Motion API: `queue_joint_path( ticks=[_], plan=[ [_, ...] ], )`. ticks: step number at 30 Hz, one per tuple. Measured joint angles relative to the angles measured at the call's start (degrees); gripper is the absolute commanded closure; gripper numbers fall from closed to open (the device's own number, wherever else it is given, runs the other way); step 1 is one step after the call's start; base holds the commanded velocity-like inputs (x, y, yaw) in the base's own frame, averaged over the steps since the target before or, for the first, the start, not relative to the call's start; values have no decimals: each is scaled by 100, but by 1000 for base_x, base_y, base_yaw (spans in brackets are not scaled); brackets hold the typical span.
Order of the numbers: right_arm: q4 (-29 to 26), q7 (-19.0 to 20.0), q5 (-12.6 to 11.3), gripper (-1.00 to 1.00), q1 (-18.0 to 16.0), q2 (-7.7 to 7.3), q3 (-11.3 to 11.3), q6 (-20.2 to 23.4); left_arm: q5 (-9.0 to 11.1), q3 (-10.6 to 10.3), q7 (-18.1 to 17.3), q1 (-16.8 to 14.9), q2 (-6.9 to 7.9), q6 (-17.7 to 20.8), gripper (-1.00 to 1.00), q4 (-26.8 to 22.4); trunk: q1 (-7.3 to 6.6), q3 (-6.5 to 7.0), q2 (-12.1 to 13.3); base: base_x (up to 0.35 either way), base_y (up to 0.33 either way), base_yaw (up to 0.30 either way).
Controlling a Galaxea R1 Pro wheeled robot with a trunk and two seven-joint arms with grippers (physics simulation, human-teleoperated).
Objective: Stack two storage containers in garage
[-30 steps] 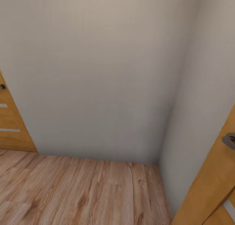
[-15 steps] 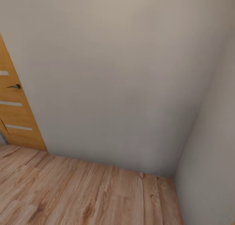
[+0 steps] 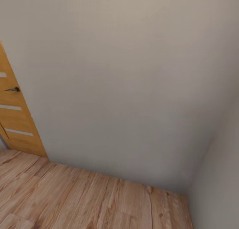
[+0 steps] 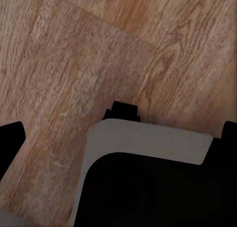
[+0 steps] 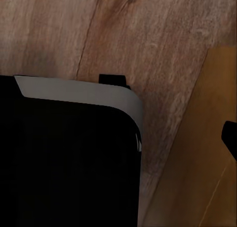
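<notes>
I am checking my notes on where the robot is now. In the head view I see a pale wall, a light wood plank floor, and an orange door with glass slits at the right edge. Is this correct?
Not quite. The orange door with glass slits stands at the left edge of the head view, not the right. The pale wall and the light wood plank floor are as you wrote.

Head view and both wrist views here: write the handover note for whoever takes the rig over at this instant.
End effectors: both wrist views look down past the robot's dark body onto wood plank floor; neither shows whether its fingers are open or shut.
Surroundings: the head view faces a pale wall corner, with an orange door at the left. An orange panel stands close beside the right arm.
Containers: not visible now, and no garage floor, so nothing can be confirmed as done.
Left: find both containers, carry them to the garage, stack them.
</notes>
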Motion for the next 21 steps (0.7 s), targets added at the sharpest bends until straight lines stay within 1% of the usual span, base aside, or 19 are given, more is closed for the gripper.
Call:
queue_joint_path(
  ticks=[2, 4, 21],
  plan=[
    [0, 0, 2, -100, 0, 1, 0, 0, 0, 0, 0, 0, 0, -2, -100, 0, 0, 0, 0, 307, 0, 207],
    [0, 0, 4, -100, -1, 1, 1, 0, 0, -1, 0, -1, 0, -10, -100, -1, 3, 0, 1, 72, 0, 261],
    [0, -1, 15, -100, 0, 5, 24, 1, 17, 7, -5, 0, 0, 0, -100, -1, 3, 0, 0, 6, 0, 267]
  ],
)
